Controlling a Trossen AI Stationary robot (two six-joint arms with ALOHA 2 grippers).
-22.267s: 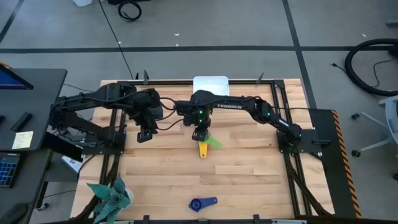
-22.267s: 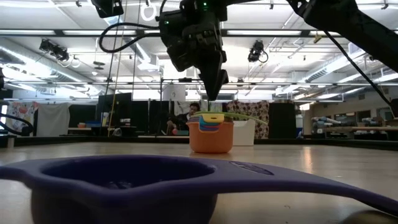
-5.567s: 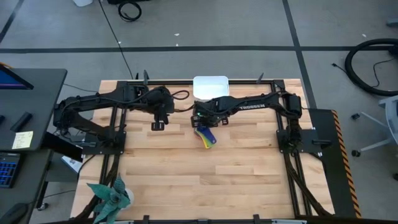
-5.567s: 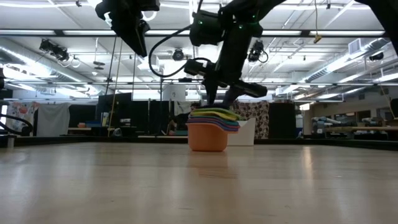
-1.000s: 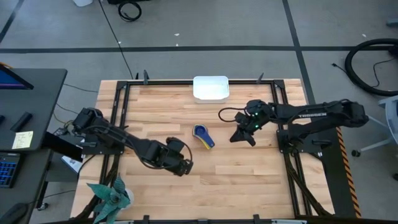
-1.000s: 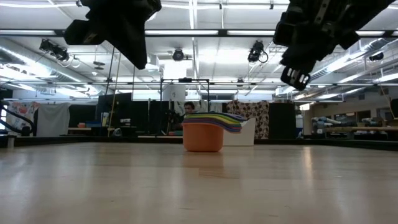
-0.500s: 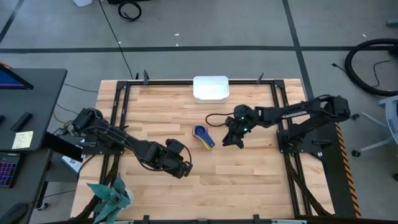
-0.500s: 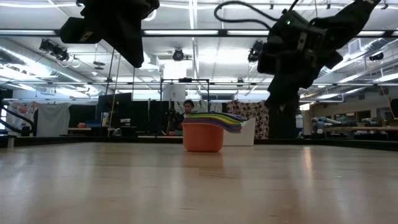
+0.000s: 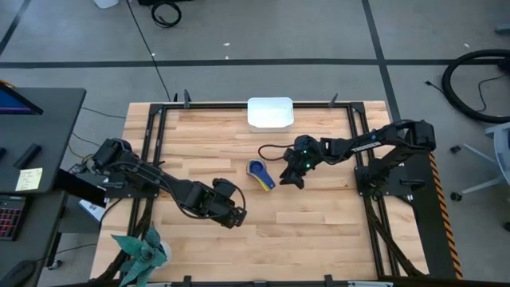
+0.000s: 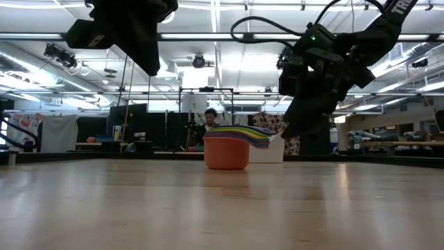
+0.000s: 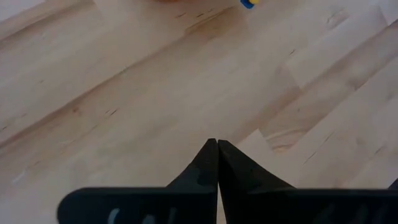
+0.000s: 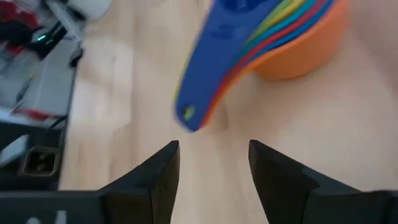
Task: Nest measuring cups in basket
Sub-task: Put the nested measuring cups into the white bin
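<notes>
The measuring cups stand nested in one stack on the table's middle, the orange bowl at the bottom and the dark blue cup on top. Their fanned handles point toward the near right. My right gripper is open just right of the handles' free ends and touches nothing; in its wrist view the handles lie ahead of the fingers. My left gripper is shut and empty, nearer the front edge, left of the stack. The white basket rests at the far edge.
A teal spiky plant stands at the table's near left corner. A black frame runs along the table's sides. Bare wood lies between the stack and the basket. A person shows far behind the table.
My right gripper has moved toward the table's right and down, away from the stack; its fingers stay open. The stack and my left gripper have moved too.
</notes>
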